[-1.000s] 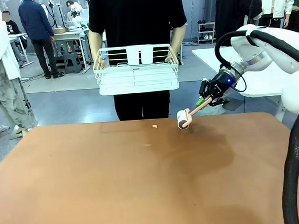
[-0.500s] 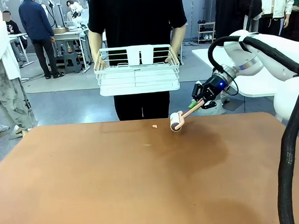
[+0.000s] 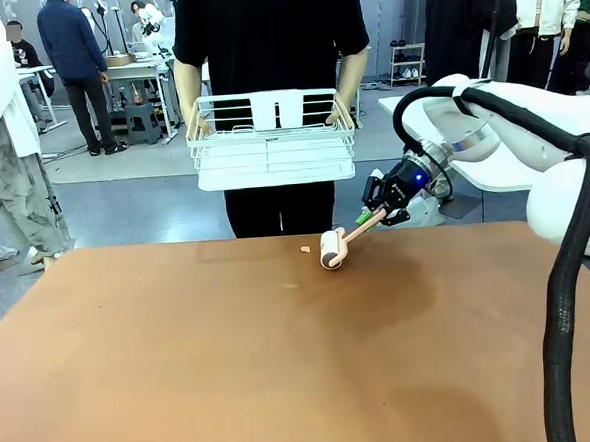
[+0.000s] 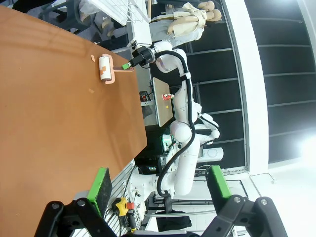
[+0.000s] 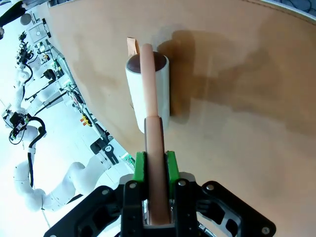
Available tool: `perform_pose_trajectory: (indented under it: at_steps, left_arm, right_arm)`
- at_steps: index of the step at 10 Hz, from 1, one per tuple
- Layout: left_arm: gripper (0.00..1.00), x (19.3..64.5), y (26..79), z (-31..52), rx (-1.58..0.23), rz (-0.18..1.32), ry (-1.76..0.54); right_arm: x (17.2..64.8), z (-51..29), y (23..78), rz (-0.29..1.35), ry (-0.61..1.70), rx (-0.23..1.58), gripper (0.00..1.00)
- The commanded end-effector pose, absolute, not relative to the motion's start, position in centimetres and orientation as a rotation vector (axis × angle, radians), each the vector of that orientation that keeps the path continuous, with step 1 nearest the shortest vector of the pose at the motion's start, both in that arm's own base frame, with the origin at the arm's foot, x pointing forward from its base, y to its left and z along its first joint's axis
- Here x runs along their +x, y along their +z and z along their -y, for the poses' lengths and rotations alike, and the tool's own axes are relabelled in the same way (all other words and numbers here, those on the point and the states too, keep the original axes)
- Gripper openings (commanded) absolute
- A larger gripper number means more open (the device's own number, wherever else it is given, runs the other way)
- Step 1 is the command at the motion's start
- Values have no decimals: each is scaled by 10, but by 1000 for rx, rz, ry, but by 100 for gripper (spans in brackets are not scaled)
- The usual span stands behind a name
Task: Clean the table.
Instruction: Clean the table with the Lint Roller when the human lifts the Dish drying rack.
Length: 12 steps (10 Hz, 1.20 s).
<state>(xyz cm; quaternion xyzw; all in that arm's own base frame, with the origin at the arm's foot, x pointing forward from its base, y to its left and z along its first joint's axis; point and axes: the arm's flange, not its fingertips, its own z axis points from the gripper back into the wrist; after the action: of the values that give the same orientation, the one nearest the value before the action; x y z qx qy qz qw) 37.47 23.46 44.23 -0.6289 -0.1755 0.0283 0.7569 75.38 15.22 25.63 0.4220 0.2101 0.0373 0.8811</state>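
Observation:
The table (image 3: pixel 234 365) has a smooth reddish-brown top. My right gripper (image 3: pixel 372 216) hovers over its far edge, shut on the pink handle of a lint roller (image 3: pixel 331 250) whose white roll rests on the tabletop. A small pale scrap (image 3: pixel 305 248) lies just left of the roll, and a tiny speck (image 3: pixel 291 286) lies nearer. In the right wrist view the green pads (image 5: pixel 139 165) clamp the handle, with the roller (image 5: pixel 148 94) ahead and the scrap (image 5: pixel 131 47) beyond it. My left gripper (image 4: pixel 159 183) is open and holds nothing, off the table's (image 4: pixel 49 123) side; the roller (image 4: pixel 105 69) lies far off.
A person in black stands at the far side and holds a white wire rack (image 3: pixel 270 140) with both hands, above the table's far edge. A white-topped table (image 3: pixel 493 174) stands behind my right arm. Other people walk about in the background.
My right arm has swept left along the far edge with the lint roller, bringing the roll close to the pale scrap. The person and the rack have stayed put.

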Motion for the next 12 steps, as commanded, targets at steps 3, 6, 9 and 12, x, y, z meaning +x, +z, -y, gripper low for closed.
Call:
perform_pose_trajectory:
  at_steps: [3, 6, 9, 12]
  left_arm:
    - [100, 373, 443, -237, -1369, 386, 62]
    - [100, 373, 443, -237, -1369, 386, 62]
    - [100, 373, 443, -237, -1369, 386, 62]
    - [100, 373, 443, -237, -1369, 386, 62]
  right_arm:
    - [824, -190, 234, -481, 55, 920, 21]
    - [812, -215, 217, -483, 96, 890, 21]
    - [797, -237, 214, -448, 150, 897, 21]
    - [785, -235, 232, -417, 192, 969, 21]
